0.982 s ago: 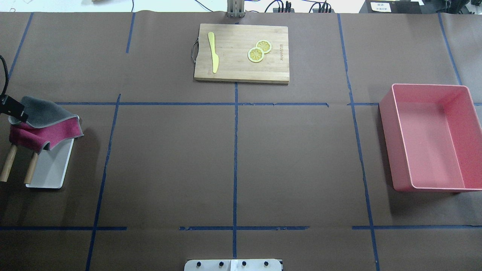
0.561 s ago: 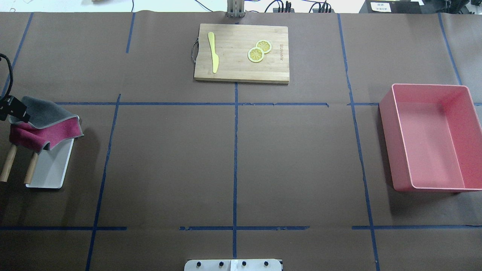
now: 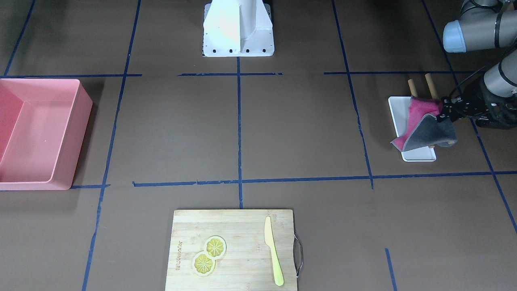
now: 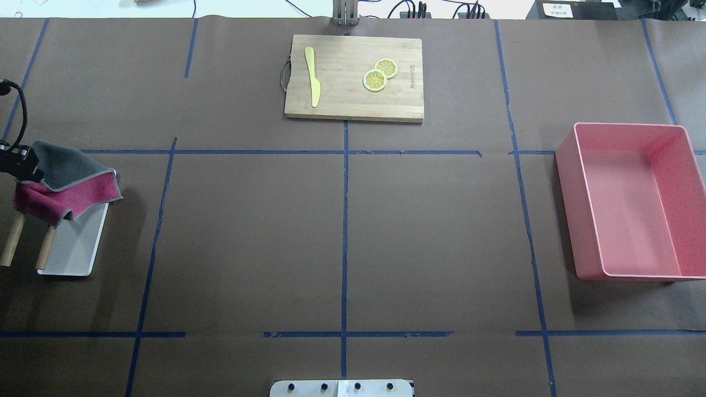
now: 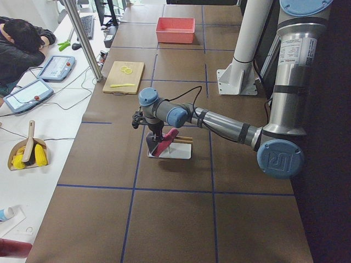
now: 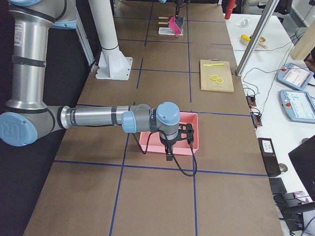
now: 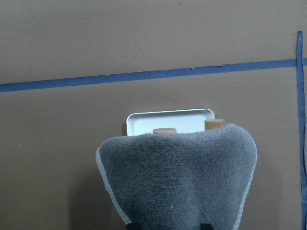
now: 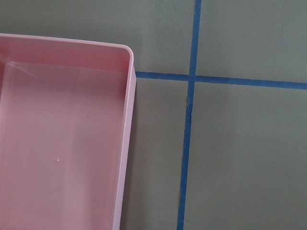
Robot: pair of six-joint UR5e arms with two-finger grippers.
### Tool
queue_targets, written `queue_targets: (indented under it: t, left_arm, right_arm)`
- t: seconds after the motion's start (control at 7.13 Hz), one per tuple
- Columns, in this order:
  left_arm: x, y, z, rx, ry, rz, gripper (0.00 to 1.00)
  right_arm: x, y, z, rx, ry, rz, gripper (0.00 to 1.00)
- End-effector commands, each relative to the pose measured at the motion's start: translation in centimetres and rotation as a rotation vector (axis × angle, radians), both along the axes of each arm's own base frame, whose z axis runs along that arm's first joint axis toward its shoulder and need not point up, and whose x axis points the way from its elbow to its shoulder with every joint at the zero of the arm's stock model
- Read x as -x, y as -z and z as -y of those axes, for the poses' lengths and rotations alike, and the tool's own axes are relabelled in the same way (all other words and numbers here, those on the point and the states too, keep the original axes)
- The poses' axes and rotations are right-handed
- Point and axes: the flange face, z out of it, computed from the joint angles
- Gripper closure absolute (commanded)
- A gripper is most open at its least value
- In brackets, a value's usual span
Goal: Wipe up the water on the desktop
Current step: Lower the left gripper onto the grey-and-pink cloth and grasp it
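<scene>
The brown desktop (image 4: 248, 237) is marked off by blue tape lines; I see no water on it. My left gripper (image 4: 19, 165) is closing on a grey and magenta cloth (image 4: 71, 171) at the far left. The cloth hangs over a small white tray (image 4: 74, 253) with two wooden pegs (image 4: 11, 242). In the front-facing view the left gripper (image 3: 444, 112) is closing at the cloth's (image 3: 428, 131) edge. The cloth (image 7: 177, 177) fills the lower half of the left wrist view. My right gripper (image 6: 184, 135) hangs over the pink bin's corner; I cannot tell whether it is open or shut.
A pink bin (image 4: 584, 209) stands at the right. A bamboo cutting board (image 4: 353, 99) at the back middle carries a yellow knife (image 4: 313, 77) and two lemon slices (image 4: 379, 74). The robot's base plate (image 4: 342, 389) is at the front edge.
My left gripper has shifted slightly away from the left edge of the overhead view. The cloth hangs in nearly the same place over the tray.
</scene>
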Motion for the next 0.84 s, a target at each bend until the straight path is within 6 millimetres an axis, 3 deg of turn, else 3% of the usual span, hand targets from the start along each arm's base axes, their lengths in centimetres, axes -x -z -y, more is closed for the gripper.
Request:
queue_targets:
  t: [0.0, 0.28, 0.56, 0.7]
  left_arm:
    - [0.0, 0.3, -0.1, -0.005, 0.000, 0.000, 0.94]
    - [0.3, 0.5, -0.3, -0.010, 0.004, 0.001, 1.00]
    - [0.8, 2.9, -0.8, -0.032, 0.019, -0.017, 1.00]
    - [0.8, 4.6, -0.7, 0.037, 0.108, -0.029, 1.00]
  right_arm:
    - [0.0, -0.1, -0.2, 0.003, 0.000, 0.000, 0.00]
    - [0.0, -0.1, -0.2, 0.002, 0.002, 0.007, 0.00]
    - [0.1, 0.1, -0.2, -0.003, 0.002, 0.011, 0.00]
    - [0.1, 0.8, -0.2, -0.016, 0.005, 0.021, 0.00]
